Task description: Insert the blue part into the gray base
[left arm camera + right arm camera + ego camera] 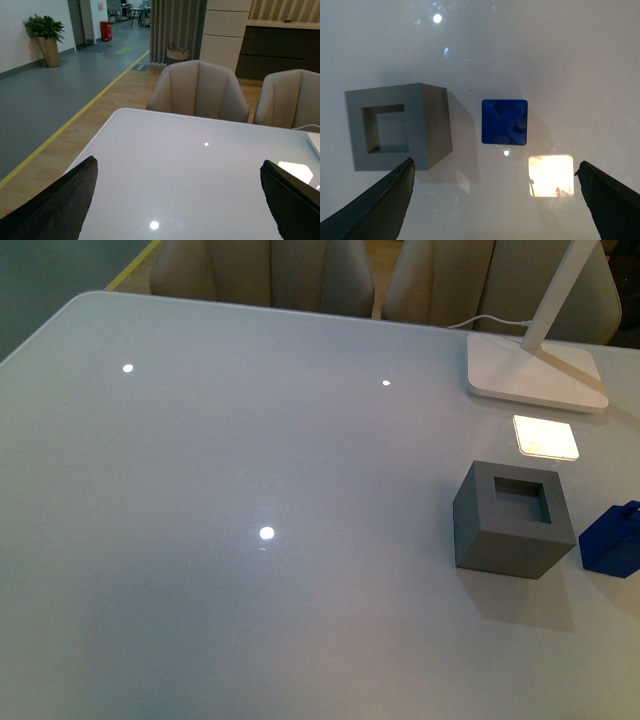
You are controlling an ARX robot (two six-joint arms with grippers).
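Right gripper (pixel 495 166) hangs spread and empty above the blue block (pixel 504 122), which sits on the tabletop (pixel 560 60) just beside the gray cube (pixel 397 127), whose recess is vacant. Pickup seems not yet begun; next it must centre over the block, descend and clench.

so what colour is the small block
The small block is deep blue, clearest in right wrist view.

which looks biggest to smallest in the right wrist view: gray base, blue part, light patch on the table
1. gray base, clearly largest
2. blue part and light patch look about equal; not ranked
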